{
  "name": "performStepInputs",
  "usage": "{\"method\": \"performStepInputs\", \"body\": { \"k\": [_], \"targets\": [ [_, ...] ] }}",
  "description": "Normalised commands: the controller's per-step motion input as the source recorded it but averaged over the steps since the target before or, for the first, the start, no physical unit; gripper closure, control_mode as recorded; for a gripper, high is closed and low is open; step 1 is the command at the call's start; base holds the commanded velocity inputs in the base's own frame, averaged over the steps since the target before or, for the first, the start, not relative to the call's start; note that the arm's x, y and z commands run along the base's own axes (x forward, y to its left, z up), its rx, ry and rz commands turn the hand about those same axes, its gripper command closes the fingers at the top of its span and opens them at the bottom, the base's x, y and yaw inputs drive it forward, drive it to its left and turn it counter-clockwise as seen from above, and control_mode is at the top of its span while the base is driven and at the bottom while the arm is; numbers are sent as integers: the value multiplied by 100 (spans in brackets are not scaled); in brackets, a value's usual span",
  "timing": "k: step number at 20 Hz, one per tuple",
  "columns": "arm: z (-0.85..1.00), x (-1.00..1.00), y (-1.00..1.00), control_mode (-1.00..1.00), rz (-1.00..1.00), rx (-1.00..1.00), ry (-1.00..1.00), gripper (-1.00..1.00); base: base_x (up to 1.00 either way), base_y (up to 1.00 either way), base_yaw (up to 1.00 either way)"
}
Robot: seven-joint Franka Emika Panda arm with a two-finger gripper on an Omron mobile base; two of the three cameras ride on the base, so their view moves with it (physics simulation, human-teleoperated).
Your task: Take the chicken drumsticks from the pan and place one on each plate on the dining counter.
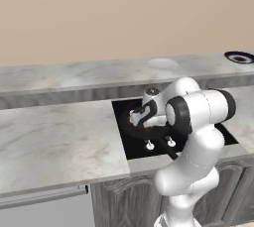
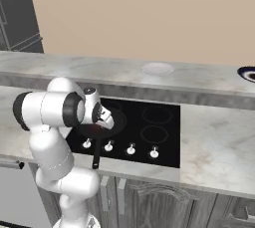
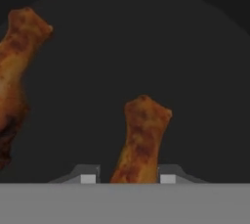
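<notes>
Gripping: the two-finger gripper (image 3: 128,179) has its small pale grey tips on either side of the near orange-brown, glossy chicken drumstick (image 3: 140,140), seemingly touching its flanks; whether they truly clamp it I cannot tell.
Location: both drumsticks lie in the round black shallow pan (image 3: 146,47); the second drumstick (image 3: 17,71) sits at 9 o'clock in the hand view, well apart from the first.
Handling: probably light, firm round the bone, greasy and slippery; take hold across the thick middle, not the knobbed end.
Surface: the pan rests on the flat black glass hob (image 2: 159,127), set in the lower marble worktop (image 1: 54,141).
Room: behind runs the raised grey-white dining counter (image 1: 74,75), bearing a plain whitish plate (image 1: 162,63) and a dark-rimmed plate (image 1: 240,57) at 2 o'clock.
</notes>
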Motion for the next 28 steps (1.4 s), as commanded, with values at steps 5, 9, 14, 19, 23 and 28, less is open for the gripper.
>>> {"method": "performStepInputs", "body": {
  "k": [5, 9, 14, 19, 23, 28],
  "targets": [
    [78, -32, -5, -100, -9, 4, -1, 100, 0, 0, 0],
    [100, -26, -14, -100, -14, 3, 13, 100, 0, 0, 0],
    [100, -59, -22, -100, -16, 3, 5, 100, 0, 0, 0],
    [98, -93, -8, -100, -14, 1, 0, 100, 0, 0, 0],
    [47, -100, 0, -100, -14, 0, -5, 100, 0, 0, 0],
    [-7, -98, -2, -100, -13, 0, -13, 100, 0, 0, 0]
  ]
}}
